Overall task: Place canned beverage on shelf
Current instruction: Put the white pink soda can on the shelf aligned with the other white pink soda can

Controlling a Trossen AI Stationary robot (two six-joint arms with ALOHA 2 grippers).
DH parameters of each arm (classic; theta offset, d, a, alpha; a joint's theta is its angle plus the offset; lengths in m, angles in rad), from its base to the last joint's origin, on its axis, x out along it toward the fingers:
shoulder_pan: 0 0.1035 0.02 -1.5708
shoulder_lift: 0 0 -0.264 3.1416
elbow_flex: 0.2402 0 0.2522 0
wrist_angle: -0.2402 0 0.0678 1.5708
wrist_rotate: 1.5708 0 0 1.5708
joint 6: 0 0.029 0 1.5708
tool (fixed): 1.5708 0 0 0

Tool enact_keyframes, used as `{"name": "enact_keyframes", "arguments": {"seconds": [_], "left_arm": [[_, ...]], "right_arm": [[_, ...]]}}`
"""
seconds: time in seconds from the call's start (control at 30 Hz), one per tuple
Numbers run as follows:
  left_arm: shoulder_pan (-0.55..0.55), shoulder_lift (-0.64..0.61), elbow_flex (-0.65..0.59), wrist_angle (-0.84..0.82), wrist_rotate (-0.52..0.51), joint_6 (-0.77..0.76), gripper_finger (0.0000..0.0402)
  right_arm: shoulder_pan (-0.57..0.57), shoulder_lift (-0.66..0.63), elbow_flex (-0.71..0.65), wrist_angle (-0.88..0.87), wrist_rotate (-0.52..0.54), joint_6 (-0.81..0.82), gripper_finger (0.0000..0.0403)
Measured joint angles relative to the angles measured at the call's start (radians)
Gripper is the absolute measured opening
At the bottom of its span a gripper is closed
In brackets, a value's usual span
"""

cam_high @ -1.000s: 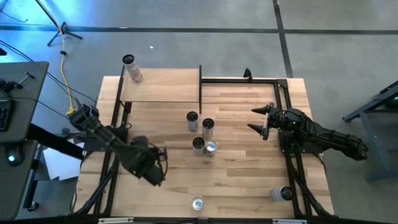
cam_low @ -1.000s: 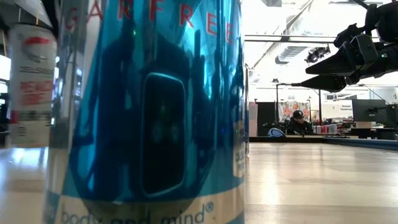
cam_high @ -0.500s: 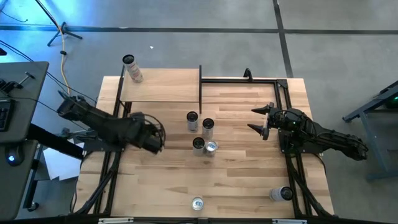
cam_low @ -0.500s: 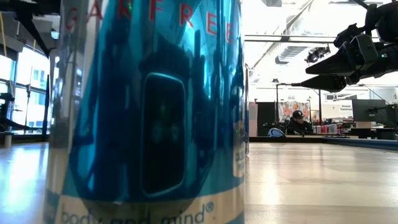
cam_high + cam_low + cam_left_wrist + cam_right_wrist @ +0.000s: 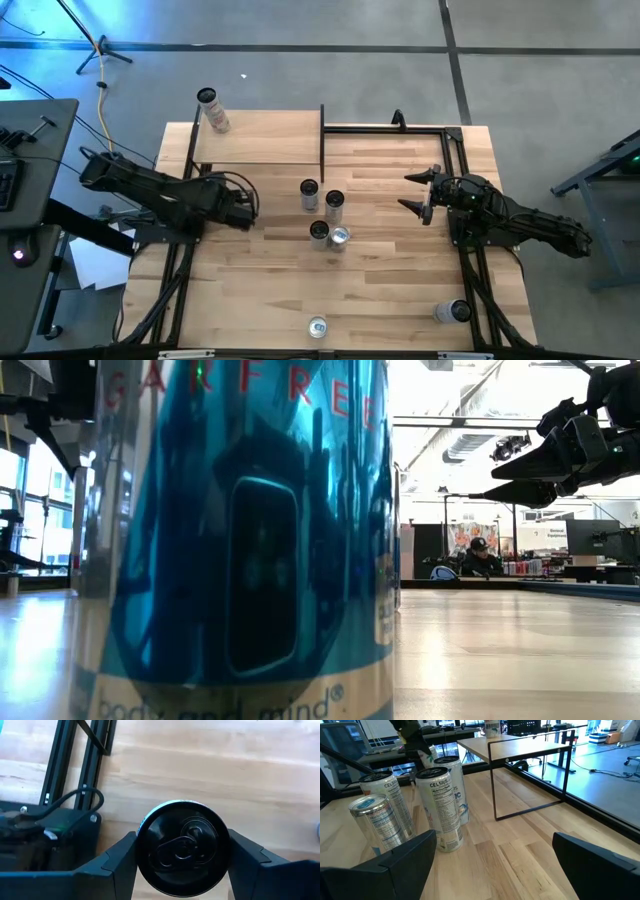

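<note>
The shelf point(image 5: 265, 140), a pale board on thin black posts, stands at the table's far left; it also shows in the right wrist view point(image 5: 485, 744). One can point(image 5: 212, 110) stands at its far left corner. My left gripper point(image 5: 243, 207) is near the shelf's near edge and is shut on a dark-topped can point(image 5: 182, 847). My right gripper point(image 5: 420, 193) hangs open and empty at the table's right, also seen in the low view point(image 5: 520, 475). My left gripper pinches the can between its two fingers point(image 5: 117, 867), one on each side of the can's wall just below the top rim point(image 5: 138, 840). The can's top faces the wrist camera. The can's lower end is hidden by its own top.
Several cans point(image 5: 325, 215) stand grouped at the table's middle, also in the right wrist view point(image 5: 440, 805). One can point(image 5: 317, 327) stands at the near edge and fills the low view point(image 5: 240, 540). Another point(image 5: 455, 312) stands near right. A bare black frame point(image 5: 400, 128) stands far right.
My left gripper has swung with its can from the table's near left toward the far edge, ending close to the shelf's near side. The can has left the low view, where it showed at the left a second ago. My right arm has kept still.
</note>
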Motion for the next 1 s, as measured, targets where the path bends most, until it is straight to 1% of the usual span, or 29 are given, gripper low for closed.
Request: {"name": "enact_keyframes", "arguments": {"seconds": [0.27,0.77,1.0], "left_arm": [[0.004,-0.026,-0.020,-0.002,-0.026,0.000,0.0207],[0.011,-0.025,-0.021,-0.016,-0.039,-0.005,0.0208],[0.041,-0.025,-0.021,-0.006,-0.036,-0.019,0.0231]], "right_arm": [[0.000,0.000,0.000,0.000,0.000,0.000,0.0387],[0.000,0.000,0.000,0.000,0.000,0.000,0.0387],[0.000,0.000,0.000,0.000,0.000,0.000,0.0387]]}}
